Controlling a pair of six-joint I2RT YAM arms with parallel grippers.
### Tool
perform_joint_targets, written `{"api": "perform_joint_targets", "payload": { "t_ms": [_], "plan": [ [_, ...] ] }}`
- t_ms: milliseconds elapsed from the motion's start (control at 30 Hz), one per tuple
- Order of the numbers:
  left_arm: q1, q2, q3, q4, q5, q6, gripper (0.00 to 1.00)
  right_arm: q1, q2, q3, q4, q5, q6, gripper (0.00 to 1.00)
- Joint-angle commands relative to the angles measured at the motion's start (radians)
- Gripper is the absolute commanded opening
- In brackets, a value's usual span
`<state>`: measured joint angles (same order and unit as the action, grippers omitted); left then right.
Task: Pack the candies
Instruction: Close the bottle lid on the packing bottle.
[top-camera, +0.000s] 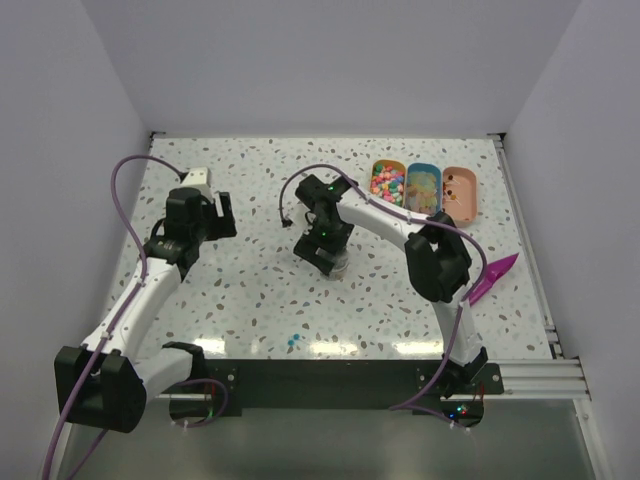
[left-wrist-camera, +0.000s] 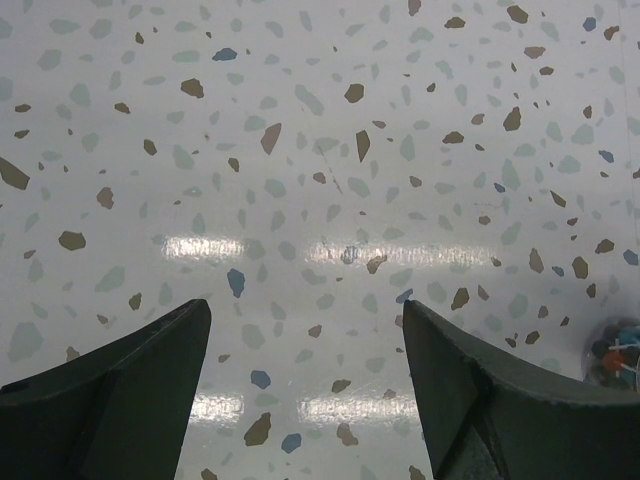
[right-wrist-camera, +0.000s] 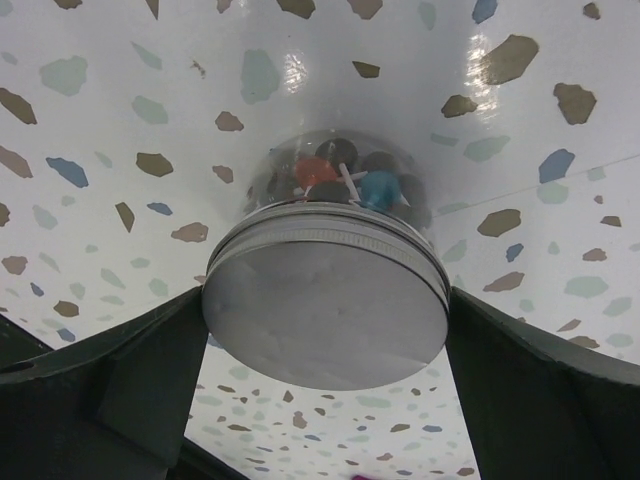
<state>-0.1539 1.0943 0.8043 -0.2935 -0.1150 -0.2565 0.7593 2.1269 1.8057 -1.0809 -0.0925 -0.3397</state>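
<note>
**Desk:** Where are the candies (right-wrist-camera: 335, 175)?

**Photographer:** Inside a clear jar (right-wrist-camera: 290, 165) lying on the speckled table (left-wrist-camera: 300, 150), near the middle. Dark, red and blue pieces press against the glass, just beyond the metal lid (right-wrist-camera: 320, 340).

**Desk:** And the hand nearest them?

**Photographer:** The right gripper (right-wrist-camera: 325, 300) is open around the jar. Its two dark fingers (right-wrist-camera: 150, 370) stand open on opposite sides of the lid's rim, so the candies sit directly ahead of the fingertips, behind the lid.

**Desk:** The other arm?

**Photographer:** The left gripper (left-wrist-camera: 305, 305) hangs over bare table with its jaws spread wide and nothing between them. The jar shows only at the right edge of its wrist view, well off to that side.

**Desk:** Anything else in shot?

**Photographer:** Three small trays (top-camera: 423, 188) line the far right of the table, and a purple scoop (top-camera: 493, 278) lies near the right edge, apart from both hands.
</note>
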Motion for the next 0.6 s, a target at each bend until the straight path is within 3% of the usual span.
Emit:
{"api": "perform_joint_targets", "payload": {
  "t_ms": [0,567],
  "plan": [
    [-0.007,-0.010,-0.004,0.051,0.018,0.026,0.83,0.005,-0.028,-0.040,0.009,-0.004,0.002,0.99],
    [-0.007,-0.008,-0.005,0.054,0.035,0.031,0.83,0.005,-0.105,-0.101,0.039,0.036,0.005,0.99]
  ]
}}
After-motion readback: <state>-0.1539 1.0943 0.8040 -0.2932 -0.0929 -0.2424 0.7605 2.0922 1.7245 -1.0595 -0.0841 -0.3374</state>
